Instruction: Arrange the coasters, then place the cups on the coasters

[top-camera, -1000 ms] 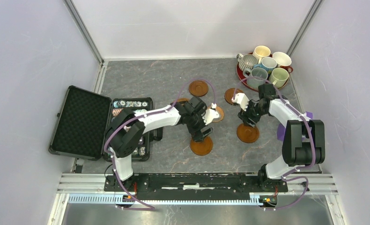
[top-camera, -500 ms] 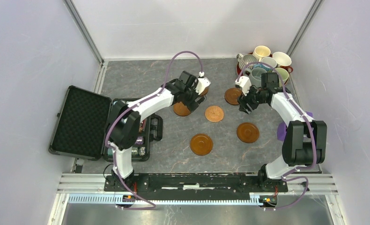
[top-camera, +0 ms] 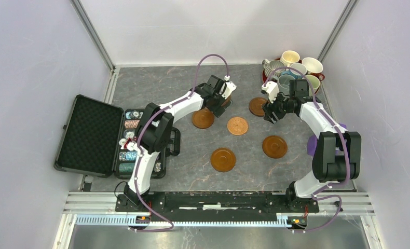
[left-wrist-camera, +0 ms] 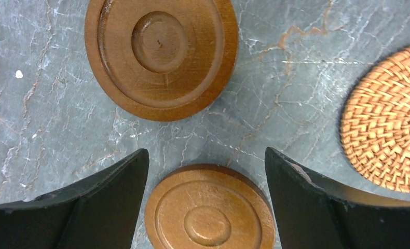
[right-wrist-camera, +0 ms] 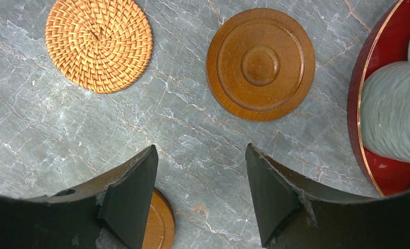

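Observation:
Several brown coasters lie on the marble table: point(top-camera: 203, 118), point(top-camera: 257, 106), point(top-camera: 274, 147), point(top-camera: 223, 160), and a woven copper one point(top-camera: 237, 126). Another coaster point(left-wrist-camera: 209, 207) lies between the fingers of my left gripper point(left-wrist-camera: 206, 152), which is open with a thin gap on each side; from above this gripper point(top-camera: 219, 101) hides little of it. My right gripper point(right-wrist-camera: 201, 147) hangs open over bare table beside the back right coaster point(right-wrist-camera: 261, 64). The cups stand on the red tray point(top-camera: 265, 79): cream point(top-camera: 289, 57), white with a red handle point(top-camera: 312, 65), ribbed grey point(top-camera: 273, 67), grey-blue point(top-camera: 286, 82).
An open black case point(top-camera: 91, 134) with poker chips point(top-camera: 133, 140) lies at the left. The tray's rim point(right-wrist-camera: 371, 104) and the ribbed cup point(right-wrist-camera: 395, 114) are close to the right of my right gripper. Walls enclose the table on three sides.
My left gripper left the front coaster and travelled to the left one, now straddling it. My right gripper moved off the front right coaster toward the tray.

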